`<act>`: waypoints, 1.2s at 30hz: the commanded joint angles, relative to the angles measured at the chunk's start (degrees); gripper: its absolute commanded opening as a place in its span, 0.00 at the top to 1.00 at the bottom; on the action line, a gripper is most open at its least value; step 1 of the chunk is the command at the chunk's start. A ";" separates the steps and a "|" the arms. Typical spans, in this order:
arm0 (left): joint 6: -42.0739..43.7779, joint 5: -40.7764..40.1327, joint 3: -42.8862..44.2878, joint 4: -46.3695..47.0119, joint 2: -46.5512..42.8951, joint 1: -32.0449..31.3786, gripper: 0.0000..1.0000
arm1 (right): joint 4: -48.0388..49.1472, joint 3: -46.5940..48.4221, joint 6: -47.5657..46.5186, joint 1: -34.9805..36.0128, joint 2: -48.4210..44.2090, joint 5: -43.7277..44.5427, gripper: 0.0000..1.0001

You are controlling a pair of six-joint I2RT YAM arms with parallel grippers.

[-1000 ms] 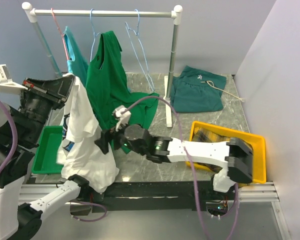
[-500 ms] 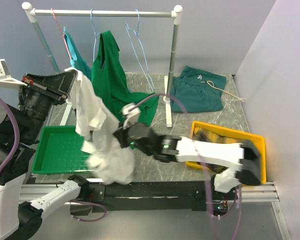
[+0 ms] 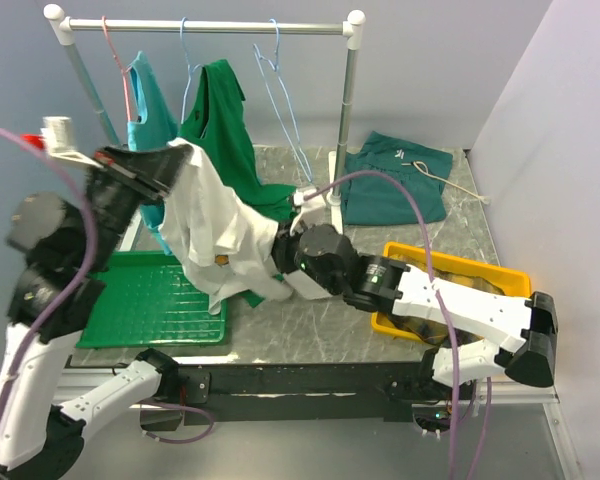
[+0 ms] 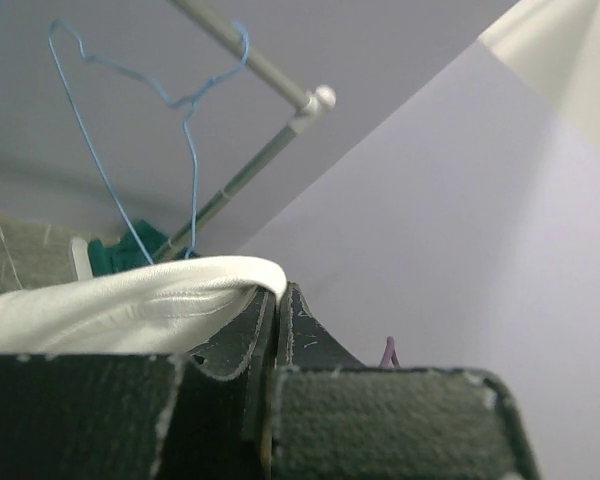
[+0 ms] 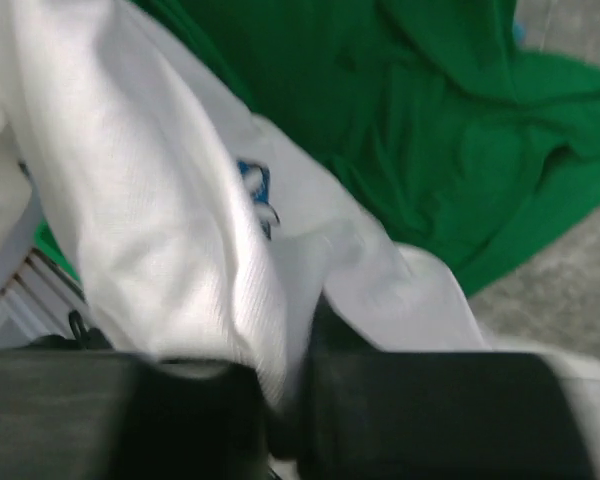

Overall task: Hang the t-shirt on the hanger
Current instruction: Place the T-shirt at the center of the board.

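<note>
Green tray (image 3: 150,300), yellow bin (image 3: 502,272) (contents unclear).

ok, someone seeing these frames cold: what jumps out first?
The white t-shirt is held up in mid-air left of centre, pulled between both arms: the left gripper is shut on its top edge, and the right gripper pinches a lower fold. Behind it, on the rack at the back, the bare light-blue hanger hangs beside the dark green shirt.
</note>
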 commanded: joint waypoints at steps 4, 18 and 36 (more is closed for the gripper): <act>-4.95 11.86 -23.27 15.08 -2.80 -3.08 0.99 | -3.01 -15.58 10.30 -3.68 -10.90 -0.34 0.38; -8.30 -2.37 -48.44 37.72 14.43 -30.43 0.53 | -8.98 -31.59 21.65 -3.86 -28.60 6.67 0.13; -0.91 -43.15 -42.64 -3.59 2.27 -29.65 0.33 | 5.69 -26.50 17.43 -19.41 -2.70 -7.90 0.08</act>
